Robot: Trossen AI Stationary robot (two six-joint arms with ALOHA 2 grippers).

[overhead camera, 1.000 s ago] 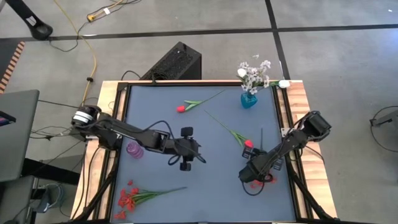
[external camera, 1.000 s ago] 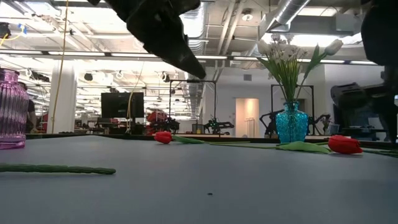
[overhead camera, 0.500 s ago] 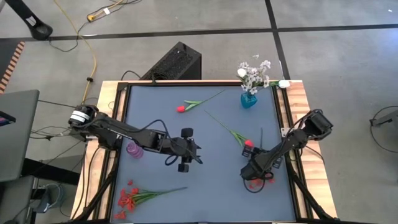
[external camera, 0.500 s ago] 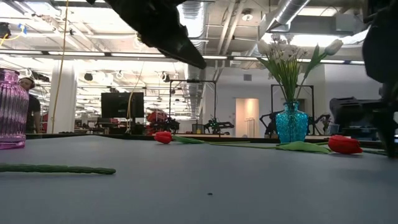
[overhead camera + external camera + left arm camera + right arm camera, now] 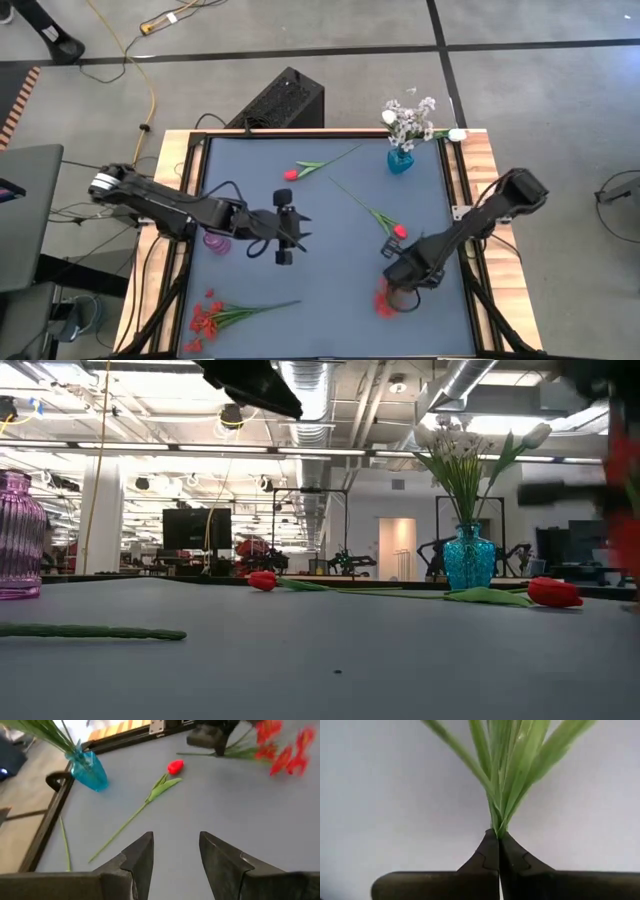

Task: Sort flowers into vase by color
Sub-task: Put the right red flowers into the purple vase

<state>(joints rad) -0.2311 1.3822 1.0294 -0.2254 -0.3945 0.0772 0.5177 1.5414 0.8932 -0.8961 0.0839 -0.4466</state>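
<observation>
My right gripper (image 5: pixel 396 281) is shut on a bunch of small red blossoms (image 5: pixel 385 301) with green stems and leaves (image 5: pixel 505 765), near the table's right side. It shows as a red blur (image 5: pixel 622 470) in the low view. My left gripper (image 5: pixel 285 232) hovers open over the table's middle, next to the purple vase (image 5: pixel 215 240). The blue vase (image 5: pixel 400 160) at the far right holds white flowers. Two red tulips (image 5: pixel 291 174) (image 5: pixel 400 231) lie flat on the table. A second bunch of red blossoms (image 5: pixel 205 320) lies at the near left. My right gripper pinches the bunch's gathered green stems (image 5: pixel 495 831) between its two fingertips (image 5: pixel 487 851). The leaves fan out beyond the fingers. The bunch reaches out past the gripper, blossoms toward the table's near edge; the low view shows them raised above the table.
The second red bunch's green stem (image 5: pixel 90 631) lies near the front left. A wooden frame (image 5: pixel 470 180) borders the grey table. A black box (image 5: pixel 285 100) stands behind the far edge. Bare grey surface lies between the two grippers and along the near edge.
My right gripper has shut on the red blossom bunch's stems and lifted it; the blossoms have swung out toward the table's near edge. My left gripper has risen and drawn back toward the table's left and far side, still open.
</observation>
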